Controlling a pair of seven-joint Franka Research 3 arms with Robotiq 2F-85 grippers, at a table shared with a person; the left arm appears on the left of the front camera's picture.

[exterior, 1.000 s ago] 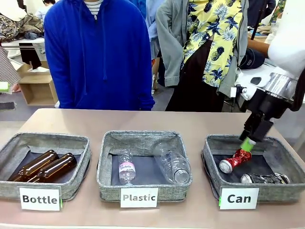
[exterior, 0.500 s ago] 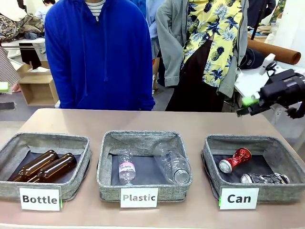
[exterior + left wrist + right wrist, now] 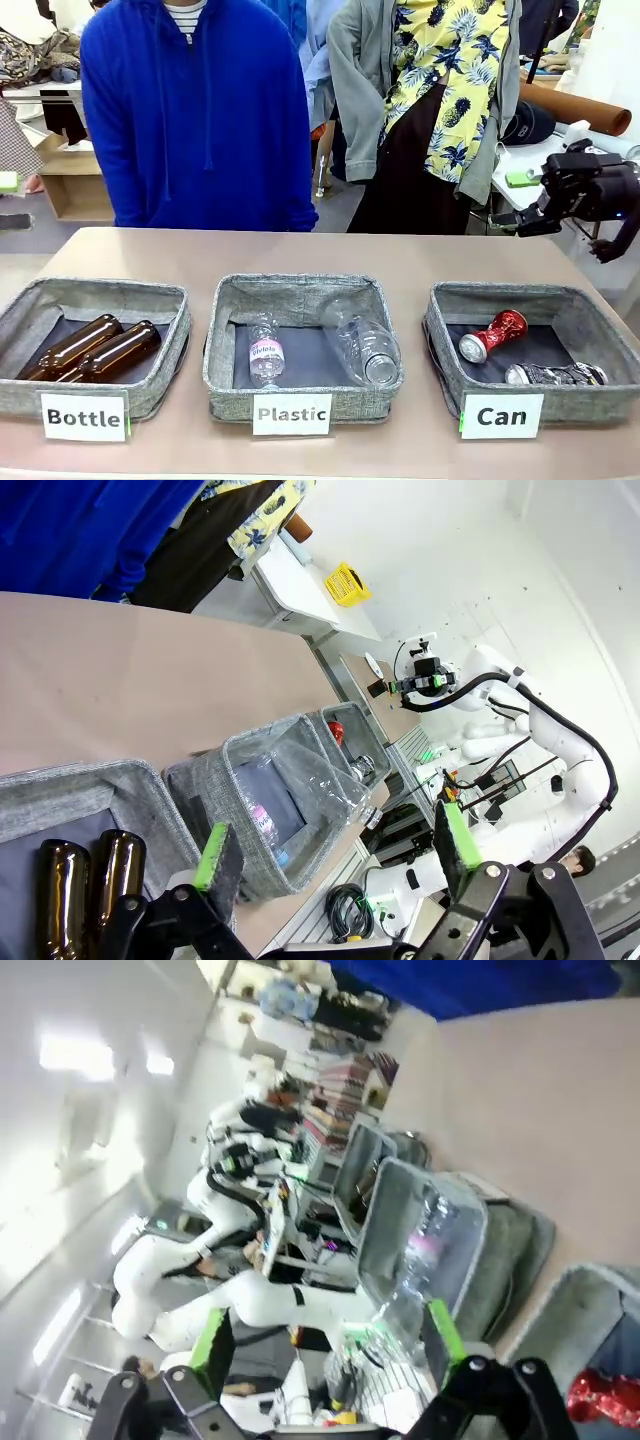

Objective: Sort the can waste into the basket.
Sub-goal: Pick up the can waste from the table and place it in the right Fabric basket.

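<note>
The right gripper (image 3: 530, 200) has lifted away, jaws wide and empty — both cans, red can (image 3: 493, 335) and dark can (image 3: 556, 374), lie in the "Can" basket (image 3: 445, 310) on the tan table (image 3: 400, 255); people stand beyond.

Lit evenly and brightly from overhead in the front view; sharp across the table (image 3: 420, 262), with only soft, short shadows under the basket (image 3: 533, 345) rims. Faint glints on the red can (image 3: 495, 334) and the clear plastic bottles (image 3: 362, 342). Washed out to near white across the walls in the left wrist view, with wide-angle bending toward the edges. Smeared by motion blur throughout the right wrist view, blown out at the left by ceiling lights (image 3: 75, 1052).
</note>
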